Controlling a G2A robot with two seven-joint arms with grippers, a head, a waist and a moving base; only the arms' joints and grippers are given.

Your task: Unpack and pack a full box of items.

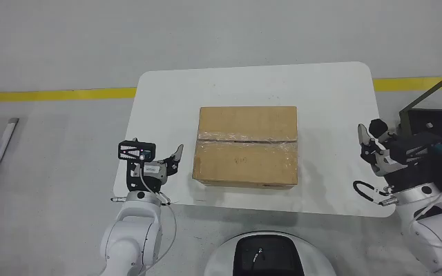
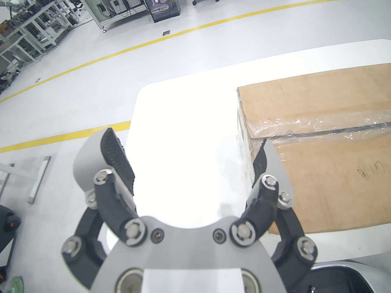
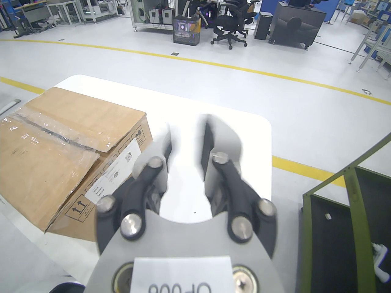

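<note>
Box (image 1: 247, 146) on the bench (image 1: 324, 90), flanked left and right.
In the top view the box sits at frame centre. The left end effector (image 2: 186, 138) hangs near the box's lower-left corner, over the bench. The right end effector (image 3: 189, 129) is well apart, at the frame's right edge over the bench's rim.

Brown cardboard box (image 1: 247, 145), closed, with clear tape along the top seam, sits mid-table on a white rounded-corner table (image 1: 173, 90). The box's long side runs left-right, and there is bare tabletop on all sides. Left gripper (image 1: 157, 155) is at the near-left table edge, just beside the box's near-left corner and not touching it, with one curved finger angled toward the box. Right gripper (image 1: 369, 148) is at the right table edge, well apart from the box. Yellow floor stripe (image 1: 69, 94) runs behind the table. Dark green-framed cart (image 1: 413, 119) stands far right.
</note>
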